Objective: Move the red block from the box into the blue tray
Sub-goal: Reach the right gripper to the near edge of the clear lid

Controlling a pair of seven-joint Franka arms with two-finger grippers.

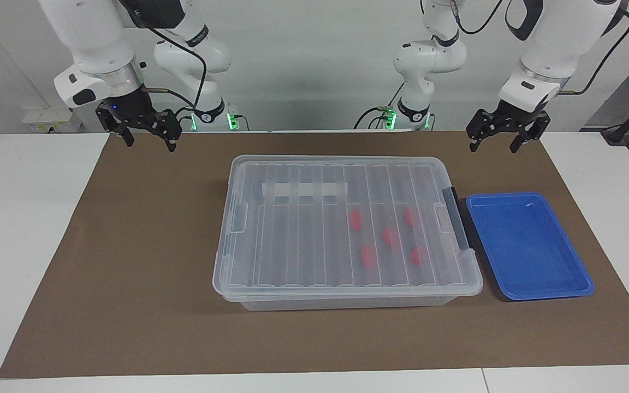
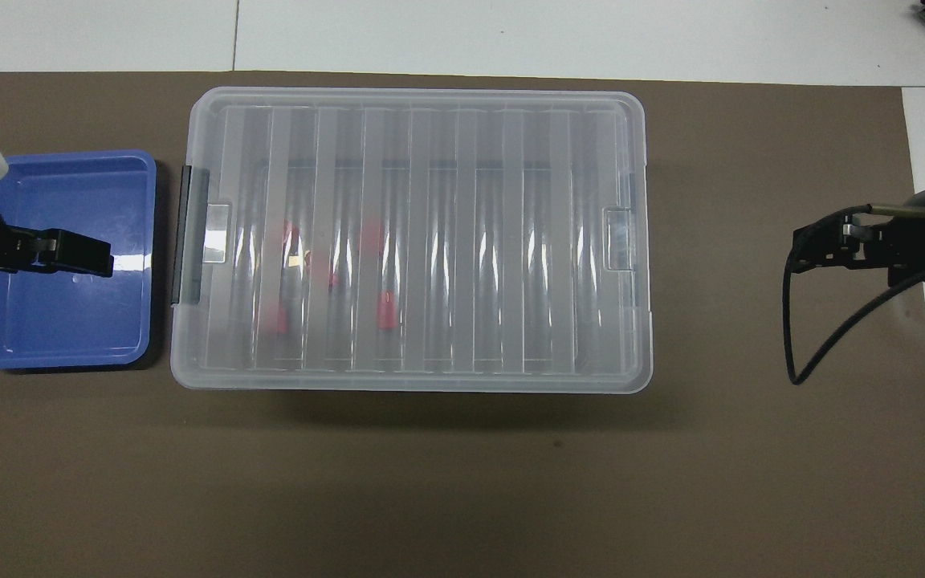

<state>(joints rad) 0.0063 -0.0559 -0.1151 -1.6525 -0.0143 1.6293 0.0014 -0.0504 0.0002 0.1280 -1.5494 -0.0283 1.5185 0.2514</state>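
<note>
Box [image 1: 342,229] lidded w/ seemingly 5 red blocks [image 1: 355,219] inside, blue tray [image 1: 527,245] beside; both grippers' jaws apart, holding nothing.

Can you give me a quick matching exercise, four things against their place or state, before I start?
Things:
1. small bright red plastic blocks
2. shallow blue plastic tray
3. large clear plastic box with ribbed lid
4. left gripper

Place or state:
A. lid on, at the middle of the brown mat
B. open, raised, holding nothing
C. inside the box, toward the left arm's end
D. nothing in it, beside the box's dark latch end

Pairs: 1-C, 2-D, 3-A, 4-B
</note>
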